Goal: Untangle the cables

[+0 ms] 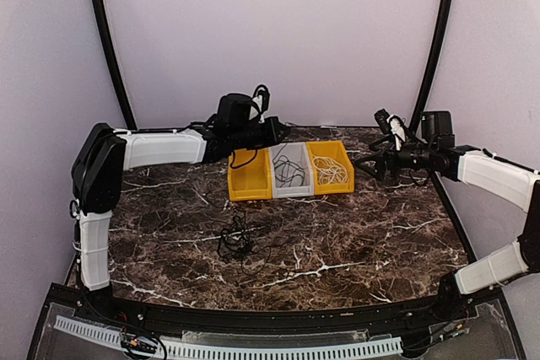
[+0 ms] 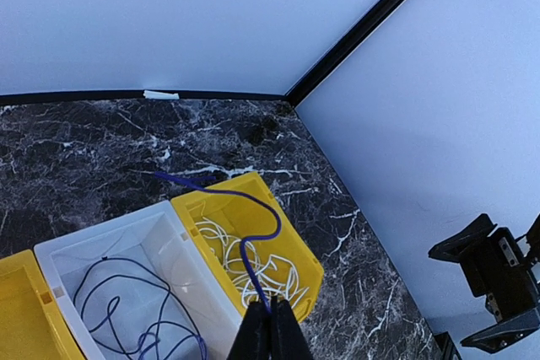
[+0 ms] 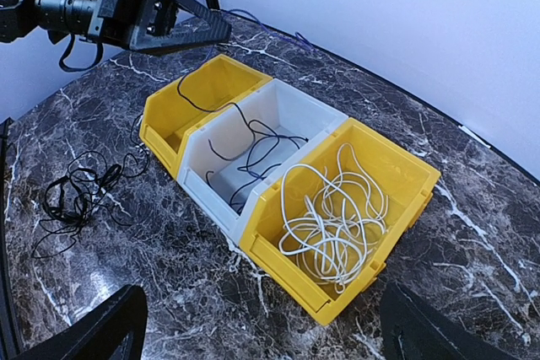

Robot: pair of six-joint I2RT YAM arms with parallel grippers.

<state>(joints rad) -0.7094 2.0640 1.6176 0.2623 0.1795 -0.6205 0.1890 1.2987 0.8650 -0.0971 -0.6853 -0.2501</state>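
You have the left gripper (image 2: pixel 272 330) out over the row of three bins at the back of the desk (image 1: pixel 380 233), its fingers (image 2: pixel 288 336) pressed together on a thin dark cable (image 2: pixel 245 250); from the pinch a short length of it arcs up over the right-hand yellow bin (image 2: pixel 305 260) and ends free in the air; in the right wrist view a black strand (image 3: pixel 198 103) crosses the left-hand yellow bin (image 3: pixel 164 137) and runs over its wall into the white bin (image 3: pixel 287 103), though you cannot tell from these views whether that strand is the same cord as the one pinched; the black cable (image 3: pixel 261 145) lies in loose loops on the floor of the white bin, which sits between the two yellow ones, all three touching side by side; the white cable (image 3: pixel 333 217) lies heaped in loops inside the right-hand yellow bin; the tangled black cable (image 1: pixel 236 242) lies as a small knotted bundle on the bare desk, in front of the bins and apart from them, nearer your left arm's side; your right gripper (image 3: pixel 261 292) hangs above the desk to the right of the bins and points towards them, its fingers (image 3: pixel 101 330) spread wide with nothing between them, clear of every cable.
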